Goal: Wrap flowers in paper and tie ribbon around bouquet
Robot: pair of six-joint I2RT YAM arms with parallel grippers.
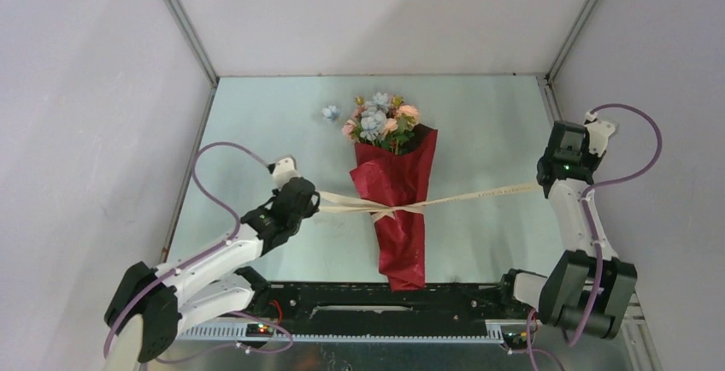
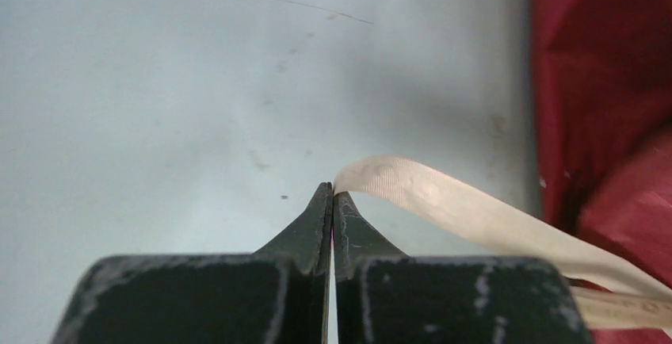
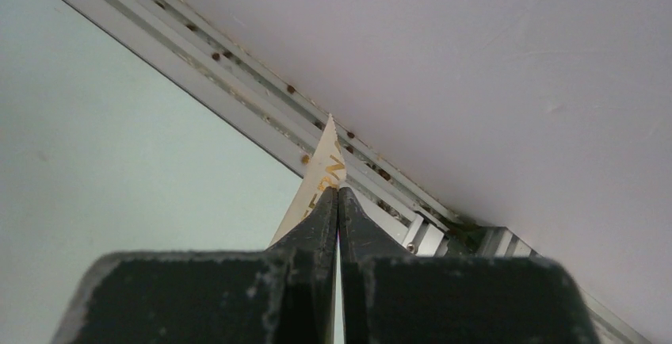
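Left gripper [image 2: 331, 195] and right gripper [image 3: 337, 193] pinch flat cream ribbon [image 2: 444, 201] at fingertips only; strong tension may free it

A pale green, lightly scuffed surface [image 1: 265, 132] is boxed in by plain white walls [image 1: 368, 12]; grey metal rails [image 1: 181, 22] run up the back corners. Soft, even light.
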